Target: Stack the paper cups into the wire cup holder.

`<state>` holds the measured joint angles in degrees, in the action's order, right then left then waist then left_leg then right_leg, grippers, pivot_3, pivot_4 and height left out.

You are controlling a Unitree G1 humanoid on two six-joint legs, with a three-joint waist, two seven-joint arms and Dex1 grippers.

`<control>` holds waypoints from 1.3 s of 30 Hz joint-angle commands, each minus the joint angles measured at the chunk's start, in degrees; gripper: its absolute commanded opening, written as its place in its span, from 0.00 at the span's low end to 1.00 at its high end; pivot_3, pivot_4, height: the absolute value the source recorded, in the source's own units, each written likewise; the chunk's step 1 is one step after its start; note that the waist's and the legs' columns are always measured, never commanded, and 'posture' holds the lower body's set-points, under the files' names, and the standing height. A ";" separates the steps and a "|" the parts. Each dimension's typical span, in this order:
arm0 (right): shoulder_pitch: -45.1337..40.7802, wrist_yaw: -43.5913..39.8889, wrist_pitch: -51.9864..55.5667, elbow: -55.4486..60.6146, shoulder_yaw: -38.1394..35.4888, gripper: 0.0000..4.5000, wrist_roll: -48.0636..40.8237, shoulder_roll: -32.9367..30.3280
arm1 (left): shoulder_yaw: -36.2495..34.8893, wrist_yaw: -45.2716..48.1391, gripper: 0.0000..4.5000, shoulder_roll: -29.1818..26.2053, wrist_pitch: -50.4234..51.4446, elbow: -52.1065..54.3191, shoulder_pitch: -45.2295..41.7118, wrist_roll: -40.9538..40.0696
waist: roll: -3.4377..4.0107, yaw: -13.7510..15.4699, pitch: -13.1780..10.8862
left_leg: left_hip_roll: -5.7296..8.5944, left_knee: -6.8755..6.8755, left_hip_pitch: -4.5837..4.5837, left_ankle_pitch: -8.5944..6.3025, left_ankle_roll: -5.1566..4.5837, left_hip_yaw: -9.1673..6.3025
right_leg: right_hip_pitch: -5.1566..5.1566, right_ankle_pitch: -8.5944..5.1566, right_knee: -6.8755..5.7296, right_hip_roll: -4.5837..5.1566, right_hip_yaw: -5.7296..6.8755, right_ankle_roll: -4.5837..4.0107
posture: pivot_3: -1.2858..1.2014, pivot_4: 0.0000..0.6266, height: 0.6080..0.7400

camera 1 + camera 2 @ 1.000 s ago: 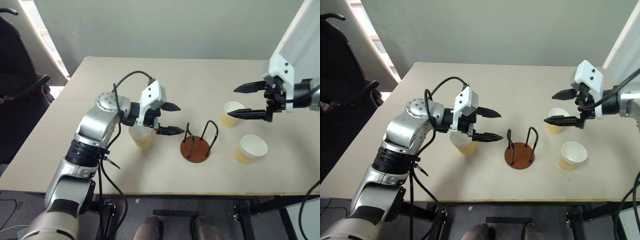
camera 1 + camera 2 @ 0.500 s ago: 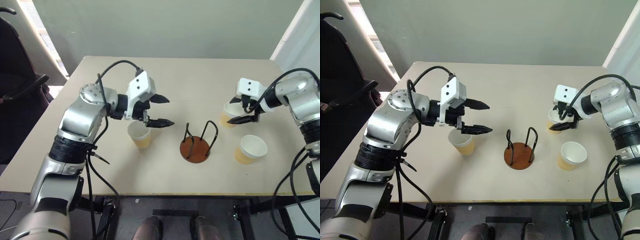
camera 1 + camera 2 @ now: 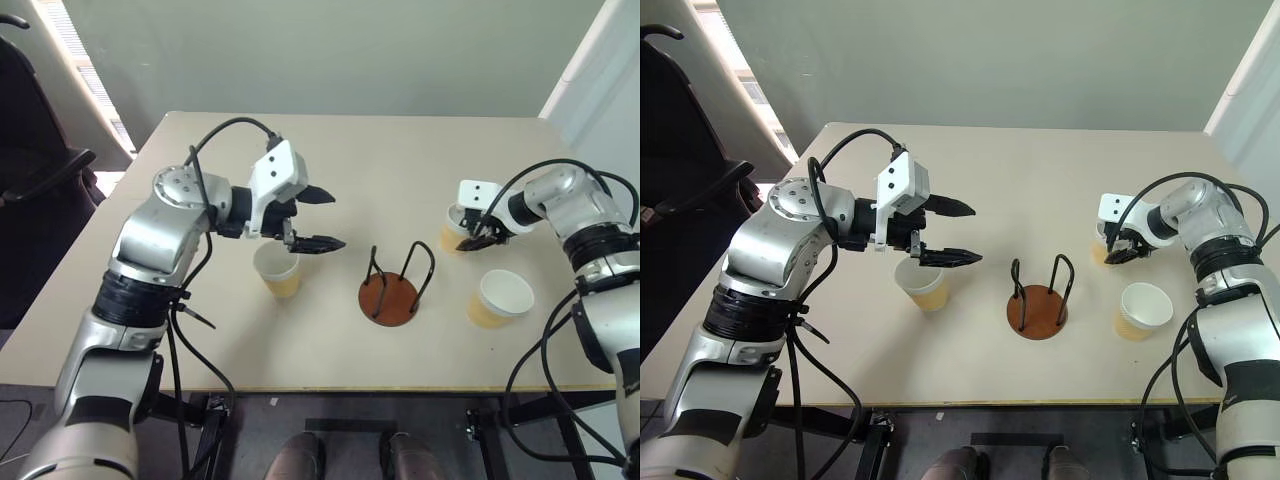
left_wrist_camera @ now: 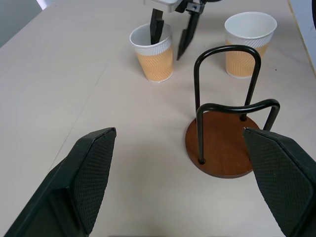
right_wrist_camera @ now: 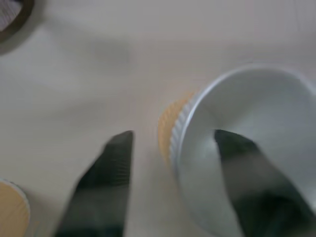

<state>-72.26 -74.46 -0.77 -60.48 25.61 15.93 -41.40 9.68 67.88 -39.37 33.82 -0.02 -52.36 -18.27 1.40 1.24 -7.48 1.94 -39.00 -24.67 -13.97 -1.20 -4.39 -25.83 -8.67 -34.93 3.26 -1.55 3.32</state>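
Tan-yellow, zigzag-patterned paper cups with white insides; wire cup holder black on reddish-brown base.

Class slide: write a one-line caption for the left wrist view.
Right pincer straddles a paper cup's rim, one finger inside, beyond the empty wire cup holder.
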 commanded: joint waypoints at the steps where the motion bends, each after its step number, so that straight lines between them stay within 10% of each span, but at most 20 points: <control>1: -1.46 -2.67 0.07 2.28 -3.01 0.24 -1.21 -1.01 | -1.09 0.30 0.98 -0.83 -1.29 1.61 0.20 -0.09 | 0.00 0.01 0.00 | 0.00 0.00 0.00 -0.01 0.01 0.00 | 0.00 0.00 0.00 0.00 0.00 0.00 | 0.52 0.24 1.00; 4: -0.25 -6.27 1.11 6.90 -4.47 0.01 -2.47 -2.66 | -1.04 1.83 0.98 -1.11 -1.30 1.70 0.51 -0.88 | 0.00 0.01 0.00 | 0.00 0.00 -0.03 -0.01 0.02 0.00 | -0.01 0.00 0.01 0.00 0.00 -0.01 | 0.52 0.24 1.00; 20: -0.26 -18.04 32.60 64.43 -9.33 0.01 -27.66 -17.32 | -0.46 5.25 0.98 -2.26 -2.55 1.91 2.61 -1.65 | 0.02 -0.45 -0.01 | -0.03 0.04 -0.08 0.07 0.21 -0.07 | -0.07 -0.42 0.00 -0.08 0.03 -0.70 | 0.52 0.24 1.00; 39: 8.45 -17.50 33.02 73.17 -5.57 0.01 -27.84 -13.94 | -2.26 6.59 0.98 -3.40 -1.27 3.41 1.19 -3.92 | 0.01 -0.50 -0.02 | -0.02 -0.05 0.04 0.23 0.06 -0.11 | 0.07 -0.36 -0.04 -0.07 0.03 -0.77 | 0.52 0.24 1.00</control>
<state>-63.45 -92.05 33.48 12.04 20.51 -12.77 -55.03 9.57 74.65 -41.94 32.56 1.33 -49.75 -21.26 1.41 0.73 -7.50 1.92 -39.06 -24.63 -13.74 -1.14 -4.50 -25.76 -9.03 -34.96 3.18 -1.52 2.55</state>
